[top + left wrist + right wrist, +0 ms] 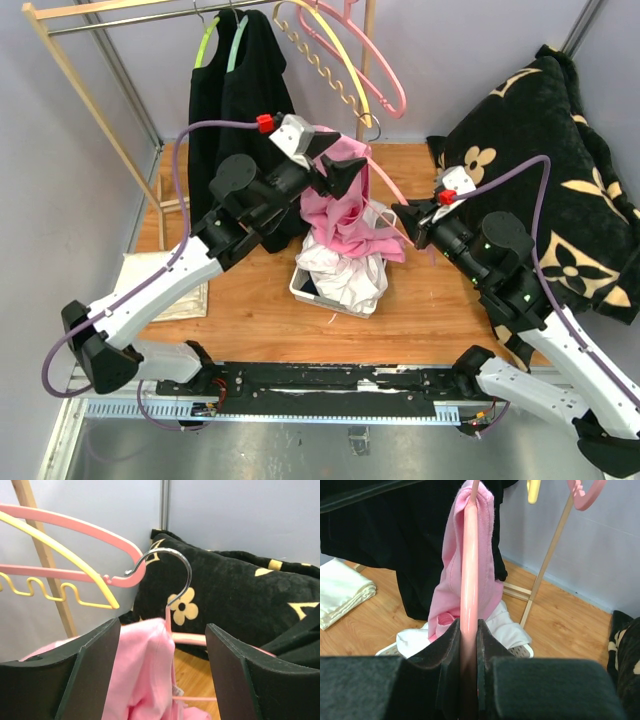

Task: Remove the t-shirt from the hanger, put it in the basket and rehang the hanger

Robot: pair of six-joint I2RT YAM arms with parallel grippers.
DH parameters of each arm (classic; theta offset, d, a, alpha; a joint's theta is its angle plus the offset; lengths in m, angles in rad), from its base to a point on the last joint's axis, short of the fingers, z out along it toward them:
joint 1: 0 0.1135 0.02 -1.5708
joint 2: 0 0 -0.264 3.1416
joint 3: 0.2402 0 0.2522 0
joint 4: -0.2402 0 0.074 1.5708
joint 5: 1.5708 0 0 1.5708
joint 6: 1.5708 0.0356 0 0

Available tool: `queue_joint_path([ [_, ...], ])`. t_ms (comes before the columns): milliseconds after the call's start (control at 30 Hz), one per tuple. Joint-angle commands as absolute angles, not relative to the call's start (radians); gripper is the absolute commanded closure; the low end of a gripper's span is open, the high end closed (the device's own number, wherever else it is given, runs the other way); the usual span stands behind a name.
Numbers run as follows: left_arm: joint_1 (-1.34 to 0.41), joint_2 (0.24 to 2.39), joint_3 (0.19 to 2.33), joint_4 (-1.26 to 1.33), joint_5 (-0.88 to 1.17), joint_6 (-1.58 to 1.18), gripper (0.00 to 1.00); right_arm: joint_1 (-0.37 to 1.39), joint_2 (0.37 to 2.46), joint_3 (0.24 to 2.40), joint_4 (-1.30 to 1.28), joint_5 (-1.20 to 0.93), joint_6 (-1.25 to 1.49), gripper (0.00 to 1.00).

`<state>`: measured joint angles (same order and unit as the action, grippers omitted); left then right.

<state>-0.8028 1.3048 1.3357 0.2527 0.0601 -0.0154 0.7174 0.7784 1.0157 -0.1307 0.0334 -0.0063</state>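
A pink t-shirt [343, 208] hangs bunched on a pink hanger [388, 200] above a white basket. My right gripper [408, 218] is shut on the hanger's arm [469, 570], holding it up; the shirt [449, 575] drapes over its far end. My left gripper [352, 170] is open at the top of the shirt, its jaws either side of the pink cloth [145, 675] just below the hanger's metal hook [172, 575]. The cloth lies against the left finger [92, 665]; the right finger [235, 670] stands apart from it.
A white basket [300, 285] of white clothes sits below the shirt. A wooden rack holds a black garment [235, 110] and empty pink and yellow hangers [345, 60]. A black patterned blanket [545, 170] is at the right, a folded cream cloth [160, 290] at the left.
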Motion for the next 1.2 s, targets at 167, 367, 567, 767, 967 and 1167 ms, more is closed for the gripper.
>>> queue_joint_path([
  [167,-0.808,1.247,1.193,0.334,0.006,-0.014,0.25,0.727,0.723,0.985,0.023,0.037,-0.050,0.99],
  [367,-0.808,1.302,1.176,0.389,-0.001,0.001,0.24,0.727,0.715,0.988,0.023,0.013,-0.046,0.99],
  [567,-0.808,1.341,1.193,0.399,-0.077,0.038,0.26,0.727,0.692,0.988,0.012,0.000,-0.046,0.99],
  [767,-0.808,1.378,1.241,0.395,-0.101,0.060,0.65,0.727,0.676,0.992,-0.007,-0.011,-0.043,0.99],
  [967,-0.808,1.397,1.308,0.395,-0.182,0.055,1.00,0.727,0.647,0.996,-0.050,-0.011,-0.052,0.99],
  [1167,-0.801,1.420,1.418,0.366,-0.338,0.100,0.99,0.726,0.574,0.979,-0.100,-0.006,-0.077,0.99],
])
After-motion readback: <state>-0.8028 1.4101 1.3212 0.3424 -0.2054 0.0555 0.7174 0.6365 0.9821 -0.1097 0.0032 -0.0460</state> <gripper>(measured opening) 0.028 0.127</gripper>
